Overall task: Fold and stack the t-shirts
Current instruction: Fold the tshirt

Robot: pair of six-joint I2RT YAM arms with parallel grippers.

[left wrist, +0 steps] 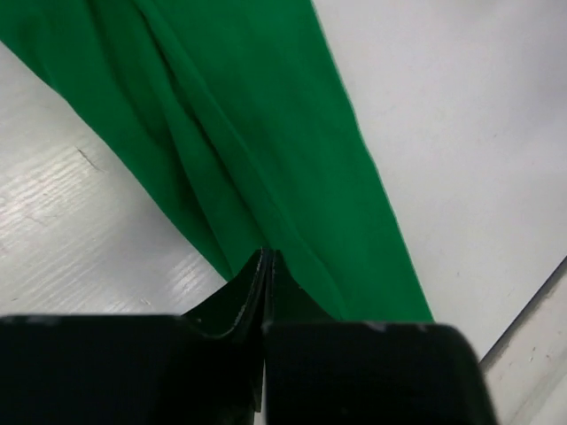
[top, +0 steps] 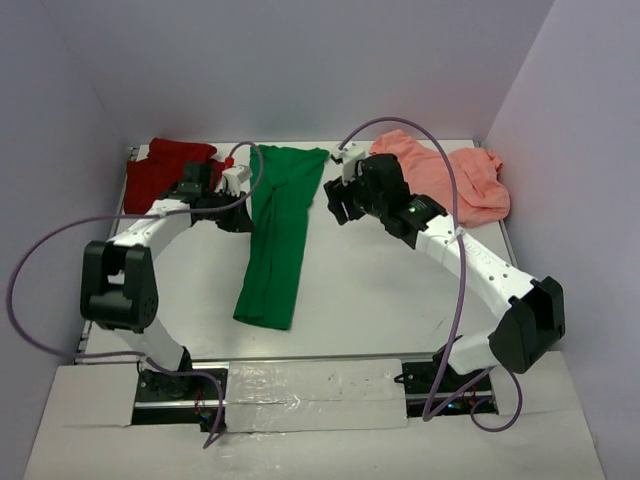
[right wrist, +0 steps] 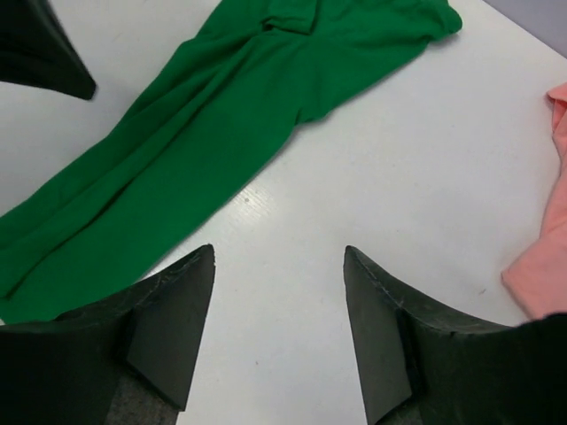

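Note:
The bright green t-shirt (top: 275, 240) lies bunched into a long narrow strip down the middle of the table. It also shows in the left wrist view (left wrist: 266, 133) and the right wrist view (right wrist: 204, 133). My left gripper (top: 243, 218) is at the strip's left edge. Its jaws (left wrist: 266, 255) are shut, with creases of green cloth running beneath the tips. My right gripper (top: 338, 208) is open and empty (right wrist: 279, 252) over bare table, just right of the green shirt. The dark red t-shirt (top: 165, 165) lies crumpled at the back left. The salmon pink t-shirt (top: 450, 175) lies crumpled at the back right.
Pale walls enclose the white table (top: 380, 290) at the back and both sides. A taped strip (top: 310, 395) runs along the near edge between the arm bases. The pink shirt's edge (right wrist: 545, 257) lies right of my right fingers. A dark part of the left gripper (right wrist: 35, 49) shows at the top left.

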